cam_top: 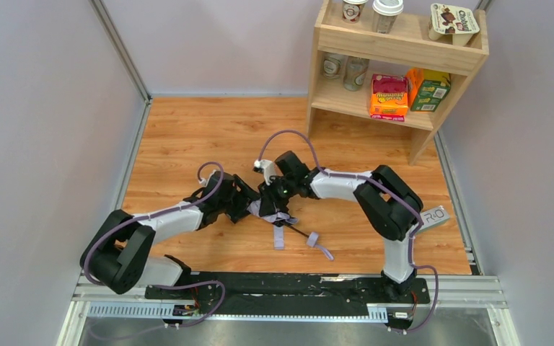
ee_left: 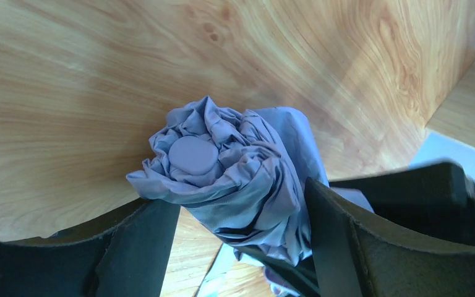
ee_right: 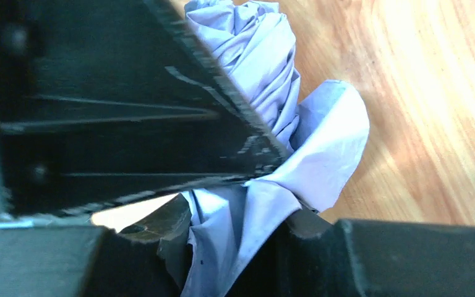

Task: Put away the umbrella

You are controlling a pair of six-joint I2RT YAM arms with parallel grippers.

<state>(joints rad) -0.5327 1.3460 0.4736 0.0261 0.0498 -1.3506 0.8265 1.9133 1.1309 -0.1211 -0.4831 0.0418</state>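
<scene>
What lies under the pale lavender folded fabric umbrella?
Light wood-grain tabletop shows around the pale lavender umbrella; the spot directly beneath it is hidden by bunched fabric.

Lab robot cell: grey partition walls [cam_top: 43,108], aluminium rail [cam_top: 469,294], small wooden grocery shelf [cam_top: 404,45].

- Your umbrella [ee_left: 241,179] is pale lavender all over and plain, its round end cap [ee_left: 193,154] the same shade.
- The table [cam_top: 187,137] is honey-coloured wood with darker grain swirls.
- Left arm [cam_top: 169,220] and right arm [cam_top: 335,184]: white shells, black joints, purple cables.
- On the pale wooden shelf [cam_top: 404,47] you have an orange box [cam_top: 389,96] and a green box [cam_top: 430,90].
</scene>
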